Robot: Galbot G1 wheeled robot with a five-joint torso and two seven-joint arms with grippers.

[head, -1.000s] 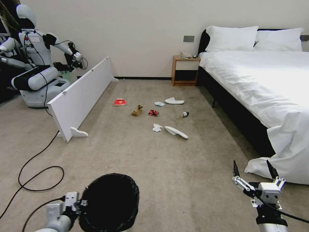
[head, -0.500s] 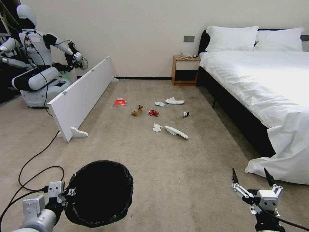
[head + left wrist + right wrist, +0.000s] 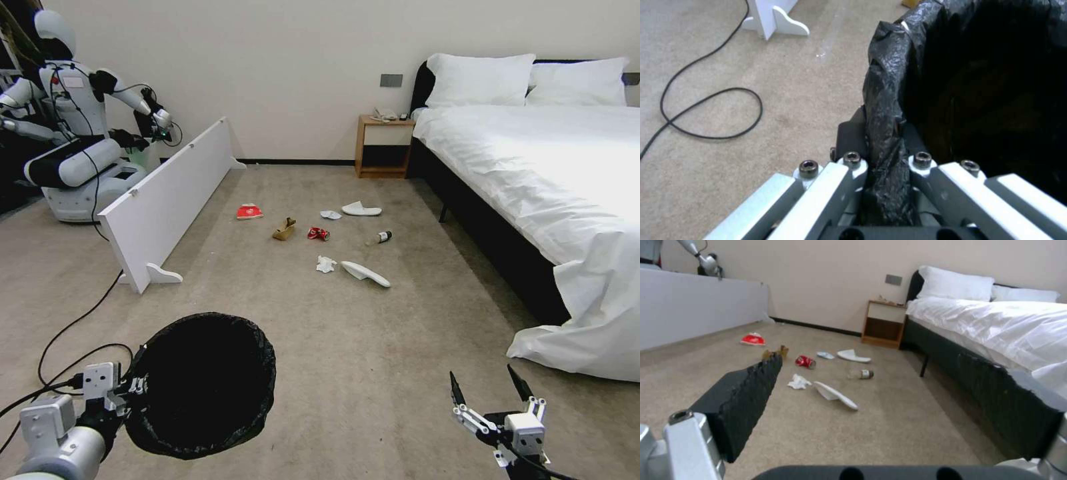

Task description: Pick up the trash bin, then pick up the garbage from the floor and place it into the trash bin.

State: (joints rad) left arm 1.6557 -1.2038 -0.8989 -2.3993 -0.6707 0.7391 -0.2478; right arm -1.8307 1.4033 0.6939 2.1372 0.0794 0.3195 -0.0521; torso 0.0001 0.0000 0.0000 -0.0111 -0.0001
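Note:
The trash bin [image 3: 200, 383], lined with a black bag, hangs at lower left over the floor [image 3: 373, 347]. My left gripper [image 3: 137, 387] is shut on its left rim, and the left wrist view shows the bag-covered rim [image 3: 882, 110] pinched between the fingers. My right gripper [image 3: 485, 393] is open and holds nothing, low at the right. The garbage lies mid-room: a red-white packet [image 3: 249, 211], a brown paper bag [image 3: 284, 229], a red can [image 3: 318, 233], a bottle [image 3: 379, 237], tissues [image 3: 325, 264] and two white slippers [image 3: 365, 273] [image 3: 361, 209].
A white board [image 3: 167, 200] stands on edge at the left with another robot [image 3: 73, 133] behind it. A black cable [image 3: 73, 347] loops over the carpet near my left arm. The bed [image 3: 547, 180] and a nightstand [image 3: 383, 145] fill the right side.
My left gripper has carried the bin up and a little to the left. My right gripper has dropped lower and shifted left, still open.

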